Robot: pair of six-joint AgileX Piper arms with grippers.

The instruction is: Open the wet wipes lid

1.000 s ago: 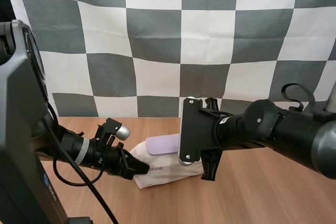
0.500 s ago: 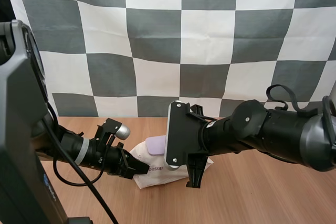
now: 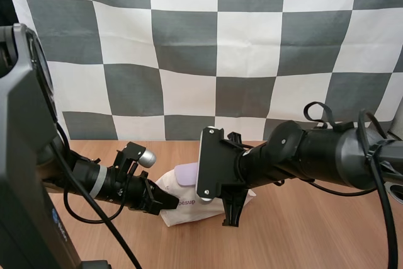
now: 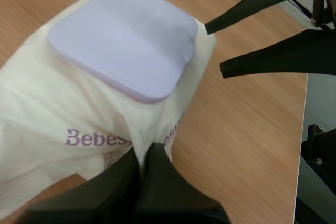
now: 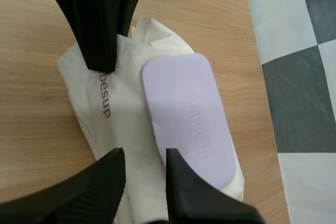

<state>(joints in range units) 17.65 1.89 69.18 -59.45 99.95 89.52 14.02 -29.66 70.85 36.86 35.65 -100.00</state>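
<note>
Right claw (image 5: 143, 156), open, has moved in, flat lilac plastic lid (image 5: 189, 114) beneath it, still shut; left claw (image 4: 140, 153) pinches soft white wipes pack (image 4: 79, 114).

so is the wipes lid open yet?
Shut: the lilac lid lies flat on the wipes pack in both wrist views, no edge lifted.

The high view looks forward and down over the table (image 3: 315, 231) from behind both arms, at middle range. The left wrist view looks along the left gripper (image 4: 142, 153), very close to the pack of wet wipes (image 4: 79, 114). The right wrist view looks steeply down past the right gripper (image 5: 144, 156). All three views share the pack and its lilac lid (image 5: 189, 114).
</note>
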